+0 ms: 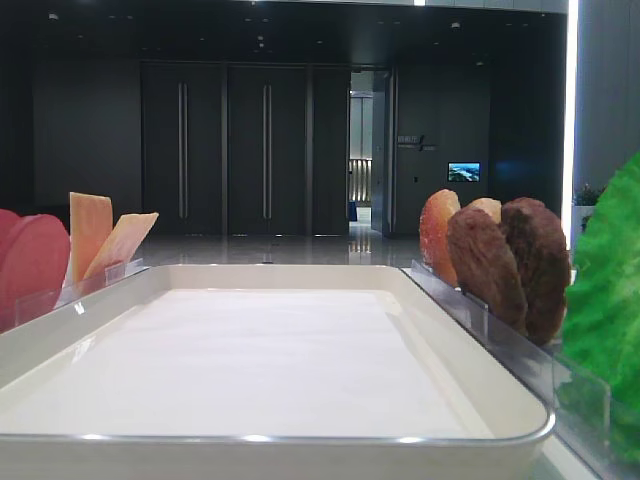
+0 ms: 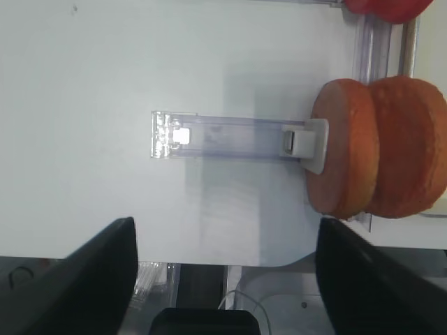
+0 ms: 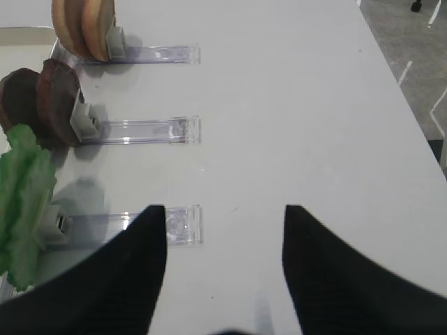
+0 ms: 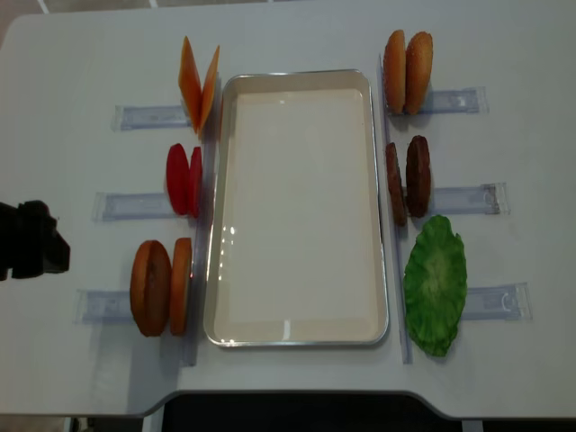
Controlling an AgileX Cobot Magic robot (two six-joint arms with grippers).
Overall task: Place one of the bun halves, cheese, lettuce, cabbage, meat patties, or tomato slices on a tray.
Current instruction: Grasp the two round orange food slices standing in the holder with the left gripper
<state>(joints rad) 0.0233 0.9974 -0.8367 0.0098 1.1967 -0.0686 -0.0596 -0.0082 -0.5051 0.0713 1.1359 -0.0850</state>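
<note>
The white tray (image 4: 297,335) lies bare in the table's middle. To its left stand cheese (image 4: 189,81), tomato slices (image 4: 184,178) and two bun halves (image 4: 160,286). On its right are two more bun halves (image 4: 407,70), meat patties (image 4: 408,178) and lettuce (image 4: 436,282). No cabbage shows. My left gripper (image 2: 225,223) is open and holds nothing; the bun halves (image 2: 377,157) stand ahead to its right. My right gripper (image 3: 223,209) is open over bare table, right of the lettuce (image 3: 24,202) and the patties (image 3: 42,105). A dark part of the left arm (image 4: 29,250) shows at the far left.
Each food stands upright in a clear plastic rack (image 2: 230,136) that runs outward from the tray (image 1: 270,370). The table's front edge (image 2: 230,259) lies just below the left gripper. Floor (image 3: 419,63) shows past the table's far right side.
</note>
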